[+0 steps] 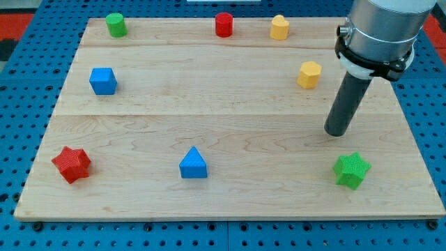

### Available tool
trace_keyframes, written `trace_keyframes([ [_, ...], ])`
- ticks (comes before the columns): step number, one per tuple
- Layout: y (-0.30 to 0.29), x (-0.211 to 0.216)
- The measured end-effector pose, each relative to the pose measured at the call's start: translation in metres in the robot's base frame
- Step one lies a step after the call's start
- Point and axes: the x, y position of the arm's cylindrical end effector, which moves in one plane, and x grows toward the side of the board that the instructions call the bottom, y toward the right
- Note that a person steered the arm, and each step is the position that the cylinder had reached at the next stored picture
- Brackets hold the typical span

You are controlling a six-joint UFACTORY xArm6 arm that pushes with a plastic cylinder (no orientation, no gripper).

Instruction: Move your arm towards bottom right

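Note:
My dark rod comes down from the view's top right, and my tip (337, 132) rests on the wooden board (230, 111) at the right side. A green star block (350, 170) lies just below and slightly right of the tip, apart from it. A yellow hexagonal block (309, 74) sits above and to the left of the tip. A yellow rounded block (279, 27) and a red cylinder (224, 24) stand along the top edge.
A green cylinder (116, 24) stands at the top left. A blue cube (103, 81) lies at the left, a red star (71, 164) at the bottom left, and a blue triangular block (193, 164) at the bottom middle. Blue pegboard surrounds the board.

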Motion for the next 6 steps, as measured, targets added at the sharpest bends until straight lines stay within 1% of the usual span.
trace_keyframes([
  [5,0.004,0.001],
  [6,0.051,0.000],
])
